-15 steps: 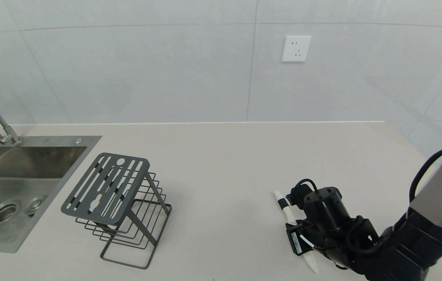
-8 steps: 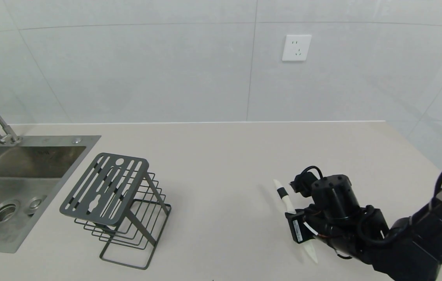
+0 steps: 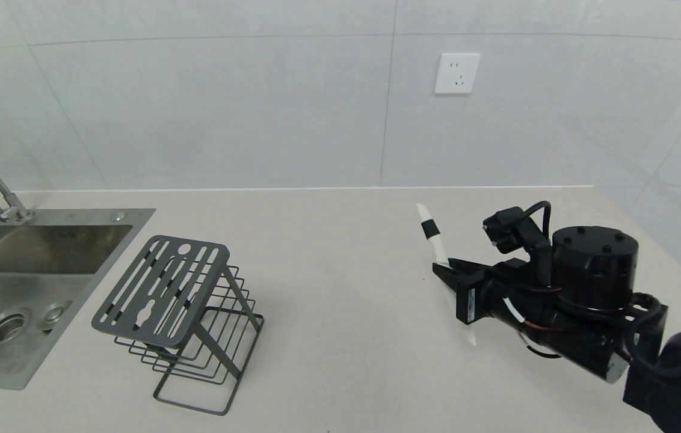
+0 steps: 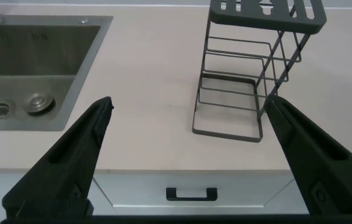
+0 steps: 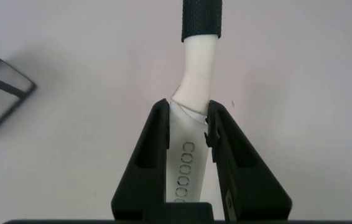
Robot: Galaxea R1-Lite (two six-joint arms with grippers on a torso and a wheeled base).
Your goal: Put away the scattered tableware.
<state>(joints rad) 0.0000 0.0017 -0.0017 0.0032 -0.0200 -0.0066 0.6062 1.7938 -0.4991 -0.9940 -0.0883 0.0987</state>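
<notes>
Knife [image 3: 435,243]: white with a black band, right of centre in the head view, tilted, banded end toward the wall.
Right claw [image 3: 446,270]: clenched on the knife's middle.
Left claw [image 4: 188,109]: released, fingers spread wide, above the table [image 3: 340,240].
Rack [image 3: 160,288]: dark wire, lower left of centre, well apart from the knife.
Sink [image 3: 27,246]: far left edge.

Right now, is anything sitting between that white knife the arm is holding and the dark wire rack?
Nothing visible. The right gripper holds the white knife, and only bare counter lies between it and the rack.
</notes>
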